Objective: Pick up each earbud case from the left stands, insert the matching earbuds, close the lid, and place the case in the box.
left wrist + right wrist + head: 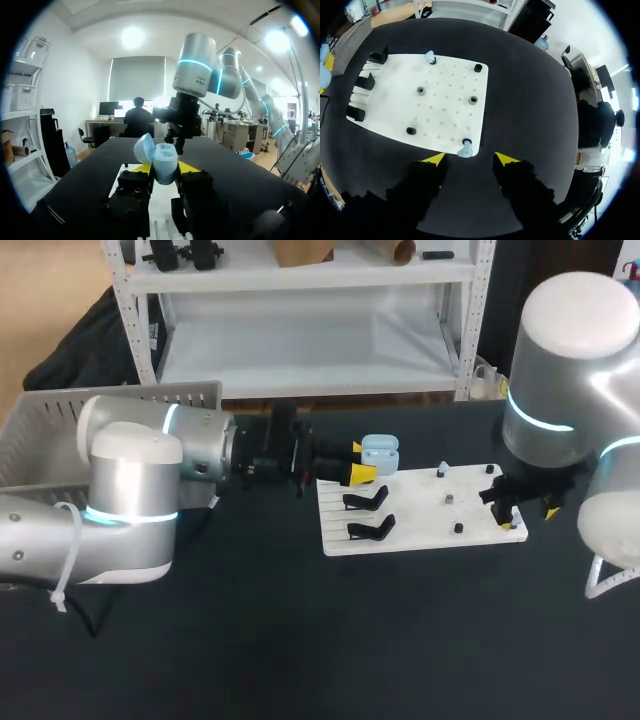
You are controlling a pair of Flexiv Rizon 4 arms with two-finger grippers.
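The grey box [150,395] sat at the table's left end, well apart from the work. The left gripper [360,461] was clamped on the pale blue case [380,452], lid open, holding it near the far left corner of the white board [420,530]. Two black stands [366,500] stood bare just beside it.

At the board's right edge an earbud [465,149] sat on its peg, just ahead of the right gripper [470,159], whose fingers stood apart and touched nothing. A second earbud [429,57] waited on the board's far edge.

The likeliest trouble lay with that first earbud. It was small and sat at the very rim, so an off-centre pinch could flick it off the peg and onto the dark table. The case looked to be gripped low on its body, and a firm push while seating an earbud might twist it between the fingers or tip the lid shut too soon. The two arms would also have to meet over the board, where a poorly judged approach could bring the grippers together.
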